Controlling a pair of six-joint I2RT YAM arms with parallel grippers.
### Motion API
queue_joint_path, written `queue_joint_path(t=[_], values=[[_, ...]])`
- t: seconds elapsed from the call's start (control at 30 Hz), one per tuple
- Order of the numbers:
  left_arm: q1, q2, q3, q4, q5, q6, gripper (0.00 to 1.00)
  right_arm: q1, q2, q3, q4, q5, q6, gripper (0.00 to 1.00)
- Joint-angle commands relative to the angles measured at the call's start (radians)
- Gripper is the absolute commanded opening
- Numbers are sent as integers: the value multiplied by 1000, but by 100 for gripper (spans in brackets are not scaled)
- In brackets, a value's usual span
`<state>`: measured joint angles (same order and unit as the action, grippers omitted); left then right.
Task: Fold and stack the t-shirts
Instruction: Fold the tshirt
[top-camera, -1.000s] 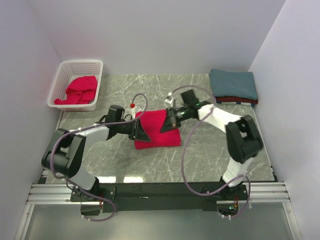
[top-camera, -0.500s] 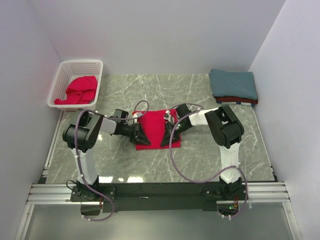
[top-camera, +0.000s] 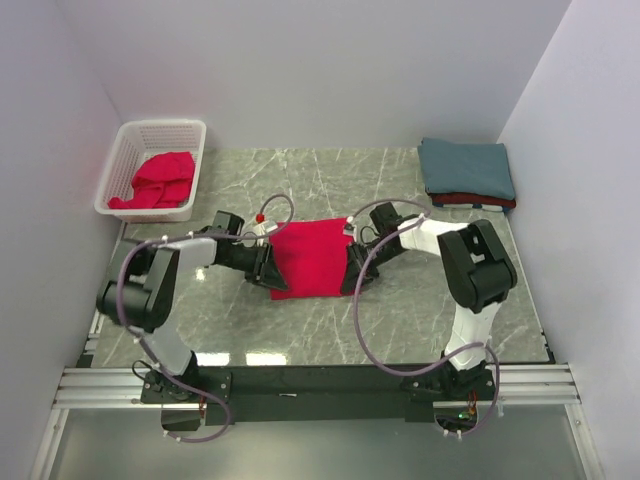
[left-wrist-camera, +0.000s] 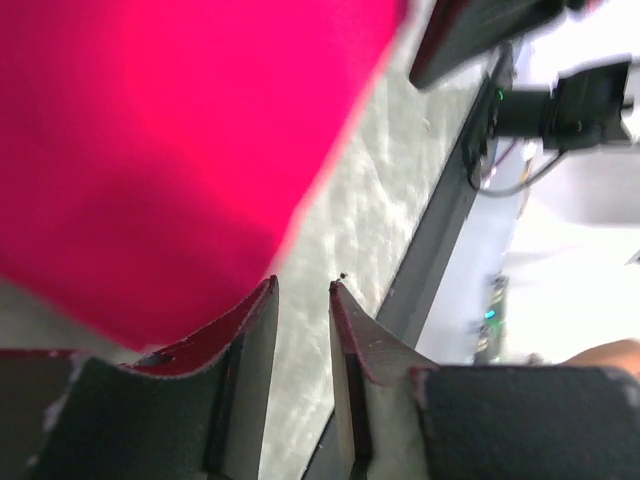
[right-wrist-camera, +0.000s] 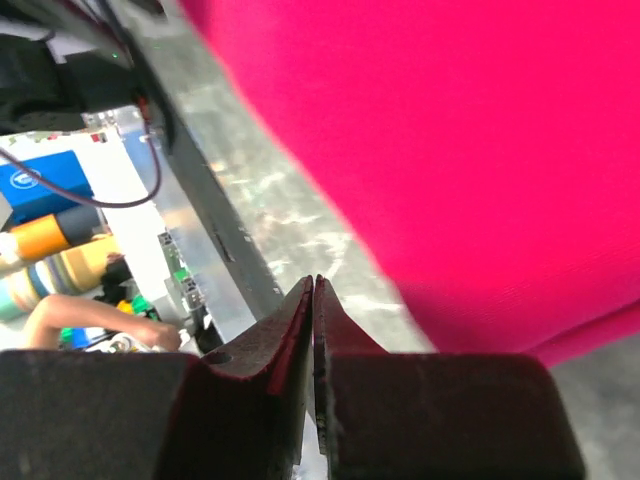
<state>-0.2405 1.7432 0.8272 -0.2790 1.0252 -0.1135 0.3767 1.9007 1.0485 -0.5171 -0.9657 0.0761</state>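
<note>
A bright red t-shirt (top-camera: 311, 259) lies folded into a flat rectangle mid-table, and shows as a red sheet in the left wrist view (left-wrist-camera: 170, 140) and the right wrist view (right-wrist-camera: 470, 140). My left gripper (top-camera: 269, 274) lies low at its near-left corner. Its jaws (left-wrist-camera: 302, 290) stand slightly open with only marble between them, the cloth just beside one finger. My right gripper (top-camera: 351, 278) rests at the near-right corner, its jaws (right-wrist-camera: 313, 283) shut beside the cloth with nothing visibly held. A folded teal-blue t-shirt (top-camera: 467, 167) tops a darker red one (top-camera: 478, 201) at the back right.
A white lattice basket (top-camera: 130, 150) at the back left holds a crumpled red t-shirt (top-camera: 160, 180). The marble table (top-camera: 420, 310) is walled on three sides, with a metal rail (top-camera: 320, 378) along its near edge.
Both grippers came down to table level and slid along the shirt's sides toward its near corners. The left jaws parted a little. The shirt now lies flatter and squarer.
</note>
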Motion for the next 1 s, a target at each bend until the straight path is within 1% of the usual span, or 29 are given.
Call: queue_joint_path(t=[0.0,0.03,0.07,0.17,0.23,0.27,0.3,0.37,0.47,0.5,0.6,0.63,0.67,0.7,0.73,0.77,0.8,0.83,0.87,0.93,0.97], values=[[-72,-120,-25,-29,3,77,33,8,-81,21,-21,-24,-13,10],[-97,-117,-25,-20,4,65,33,11,-60,34,-12,-28,-4,10],[-97,-88,-23,3,9,23,32,16,-45,39,-8,-45,8,10],[-89,-12,-7,21,-3,-12,30,18,32,56,6,-51,17,10],[-74,31,9,23,1,-29,30,10,98,64,5,-44,11,10],[-65,94,33,6,1,-28,30,2,118,64,6,-47,14,10],[-45,128,47,-27,16,-23,30,-16,141,65,5,-51,17,9],[-20,215,84,-69,3,-8,30,-36,188,67,-4,-56,22,9],[16,277,115,-149,-11,44,29,-71,210,67,-30,-51,11,9],[26,280,131,-205,-11,69,29,-79,205,65,-40,-51,5,9],[64,227,145,-264,41,175,30,-79,131,65,-109,-56,-47,9],[69,201,154,-323,76,207,30,-79,63,68,-118,-67,-45,9],[70,138,180,-351,85,281,31,-79,28,76,-118,-106,-41,9],[70,106,187,-365,102,299,31,-79,-1,96,-113,-126,-30,11],[70,72,185,-350,116,285,32,-78,-50,105,-72,-145,22,11],[67,17,172,-271,148,202,32,-79,-70,110,-31,-169,63,11],[64,-5,161,-202,154,143,32,-76,-86,111,24,-172,112,12],[52,-17,150,-131,151,64,32,-73,-103,110,149,-168,220,13],[44,-27,130,27,138,-68,32,-68,-101,113,204,-162,266,14],[29,-16,122,150,101,-174,32,-50,-50,159,293,-151,344,14],[24,10,121,267,79,-264,32,-42,-25,182,307,-148,362,14]])
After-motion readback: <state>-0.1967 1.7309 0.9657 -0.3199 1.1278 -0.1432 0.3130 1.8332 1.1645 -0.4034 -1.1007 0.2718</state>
